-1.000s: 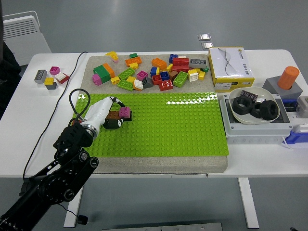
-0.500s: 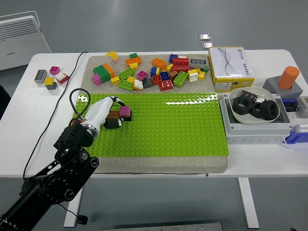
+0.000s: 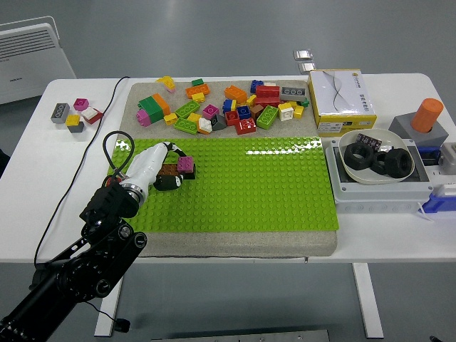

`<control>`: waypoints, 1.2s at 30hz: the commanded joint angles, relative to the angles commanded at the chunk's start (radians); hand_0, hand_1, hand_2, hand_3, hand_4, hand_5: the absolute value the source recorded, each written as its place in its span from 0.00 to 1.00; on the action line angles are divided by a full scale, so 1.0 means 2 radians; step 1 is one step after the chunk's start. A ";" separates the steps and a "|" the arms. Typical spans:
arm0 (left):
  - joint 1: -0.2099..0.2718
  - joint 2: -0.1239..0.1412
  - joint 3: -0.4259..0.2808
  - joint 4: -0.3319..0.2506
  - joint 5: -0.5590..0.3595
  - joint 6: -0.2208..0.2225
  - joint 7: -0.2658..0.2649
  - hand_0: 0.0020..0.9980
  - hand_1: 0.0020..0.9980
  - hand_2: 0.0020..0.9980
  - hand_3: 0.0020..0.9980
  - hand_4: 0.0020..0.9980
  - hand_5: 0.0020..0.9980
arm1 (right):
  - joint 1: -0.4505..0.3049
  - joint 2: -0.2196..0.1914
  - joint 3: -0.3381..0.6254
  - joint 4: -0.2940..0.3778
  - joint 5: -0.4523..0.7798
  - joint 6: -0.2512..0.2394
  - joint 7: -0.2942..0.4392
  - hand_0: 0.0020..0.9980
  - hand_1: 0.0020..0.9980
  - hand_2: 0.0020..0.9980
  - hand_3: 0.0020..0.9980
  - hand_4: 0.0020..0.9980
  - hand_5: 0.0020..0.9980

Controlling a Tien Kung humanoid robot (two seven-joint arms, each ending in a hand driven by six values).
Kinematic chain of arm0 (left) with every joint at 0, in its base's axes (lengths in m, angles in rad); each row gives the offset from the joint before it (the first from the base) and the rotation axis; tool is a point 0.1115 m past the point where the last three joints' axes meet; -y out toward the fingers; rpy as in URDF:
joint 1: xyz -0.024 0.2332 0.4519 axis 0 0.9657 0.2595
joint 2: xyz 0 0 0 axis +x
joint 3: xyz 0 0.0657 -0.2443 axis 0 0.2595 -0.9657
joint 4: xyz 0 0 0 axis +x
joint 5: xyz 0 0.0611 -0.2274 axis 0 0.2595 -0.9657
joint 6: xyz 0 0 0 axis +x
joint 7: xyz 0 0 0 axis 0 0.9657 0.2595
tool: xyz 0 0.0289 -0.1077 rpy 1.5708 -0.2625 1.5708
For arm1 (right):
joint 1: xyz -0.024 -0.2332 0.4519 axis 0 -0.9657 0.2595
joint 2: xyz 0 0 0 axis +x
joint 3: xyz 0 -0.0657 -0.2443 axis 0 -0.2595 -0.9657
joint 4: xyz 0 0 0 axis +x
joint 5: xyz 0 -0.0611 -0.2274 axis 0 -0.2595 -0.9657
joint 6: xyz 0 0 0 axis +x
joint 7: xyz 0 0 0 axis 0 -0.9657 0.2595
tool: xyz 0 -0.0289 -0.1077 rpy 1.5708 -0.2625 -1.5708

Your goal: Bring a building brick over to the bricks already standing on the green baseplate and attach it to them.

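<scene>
My left hand (image 3: pixel 171 171) reaches over the left part of the green baseplate (image 3: pixel 271 185). Its fingers are curled on a small pink brick (image 3: pixel 186 164). The pink brick sits on top of the right end of the row standing on the plate. Of that row I see a brown brick (image 3: pixel 169 169) and a bit of black under the pink one; the hand covers the rest. The right arm is out of view.
A heap of loose bricks (image 3: pixel 228 103) lies on the grey mat behind the baseplate. A few small bricks (image 3: pixel 75 114) sit at the table's far left. A tissue box (image 3: pixel 340 100), a bowl of black rings (image 3: pixel 376 160) and an orange cylinder (image 3: pixel 427 114) stand at the right.
</scene>
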 joint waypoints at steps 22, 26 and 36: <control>0.001 0.000 0.005 0.001 -0.004 -0.007 -0.001 0.93 0.90 0.90 0.76 0.67 0.08 | 0.000 -0.001 0.005 0.000 -0.003 0.000 0.001 0.52 0.65 0.77 0.78 0.83 0.92; 0.002 0.000 0.005 -0.002 0.000 -0.006 -0.001 0.92 0.90 0.90 0.75 0.67 0.08 | 0.000 -0.001 0.007 0.000 -0.005 0.000 0.001 0.52 0.65 0.77 0.78 0.83 0.92; 0.013 0.011 0.006 -0.072 0.052 -0.017 0.011 0.94 0.91 0.93 0.72 0.70 0.12 | -0.001 -0.003 0.011 0.000 -0.009 0.000 0.001 0.52 0.65 0.77 0.78 0.83 0.91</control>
